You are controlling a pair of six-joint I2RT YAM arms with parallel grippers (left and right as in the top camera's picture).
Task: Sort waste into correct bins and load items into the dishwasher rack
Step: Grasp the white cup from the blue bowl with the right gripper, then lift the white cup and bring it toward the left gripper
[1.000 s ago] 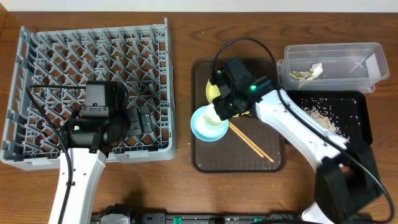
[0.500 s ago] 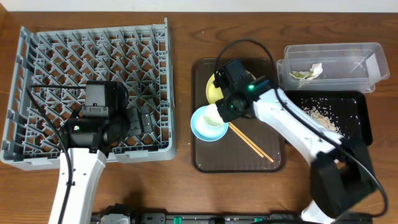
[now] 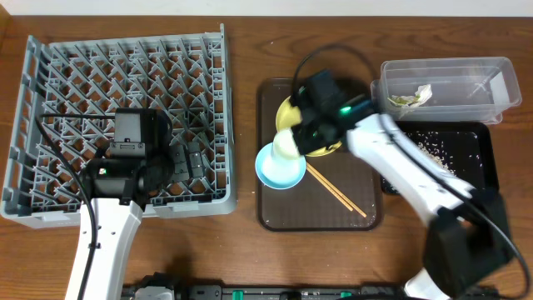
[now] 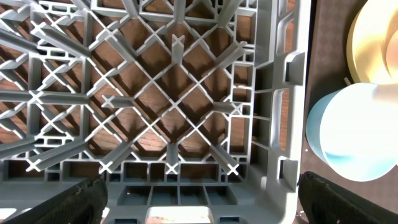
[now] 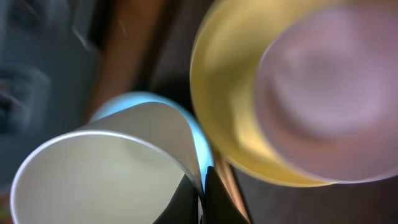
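My right gripper [image 3: 293,142] is shut on the rim of the white bowl [image 3: 286,144], holding it tilted just above the light-blue bowl [image 3: 279,171] on the brown tray. In the right wrist view the fingers [image 5: 200,199] pinch the white bowl's wall [image 5: 93,174], with the blue bowl [image 5: 146,99] behind it and the pale-yellow plate [image 5: 230,112] to the right. The plate [image 3: 296,117] lies partly under the arm. The chopsticks [image 3: 337,192] lie on the tray. My left gripper [image 3: 190,162] is open and empty over the grey rack's [image 3: 50,83] front right corner [image 4: 280,124].
The brown serving tray [image 3: 275,212] sits between the rack and the bins. The clear tub [image 3: 491,75] at the back right holds the green-and-yellow wrapper [image 3: 410,97]. The black tray [image 3: 487,167] in front of it holds rice grains [image 3: 433,158].
My right gripper has lifted the white bowl out of the blue bowl, tilted it and moved a little toward the back. The left arm has not moved.
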